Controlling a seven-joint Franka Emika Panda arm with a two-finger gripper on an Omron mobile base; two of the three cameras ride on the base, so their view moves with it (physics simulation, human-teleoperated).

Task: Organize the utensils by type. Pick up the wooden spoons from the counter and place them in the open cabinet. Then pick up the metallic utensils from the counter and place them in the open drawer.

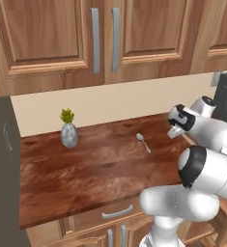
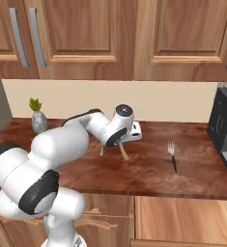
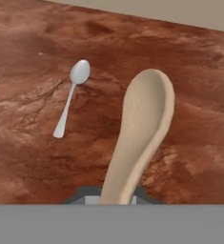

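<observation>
**Beige spoon in the claw, lifted off the bench**

I have the pale beige wooden spoon [image 3: 144, 128] pinched by its handle, bowl pointing away from the hand, so it should slide bowl-first onto a cabinet shelf. The claw [image 2: 126, 144] is nearly closed, clamped on that thin handle, and hangs just above the bench [image 1: 86, 178]. The metal spoon [image 3: 71, 97] lies flat on the bench beside it, apart from the wooden one, waiting for the drawer. A fork [image 2: 172, 153] lies farther right, near the dark appliance [image 2: 224, 128].
</observation>
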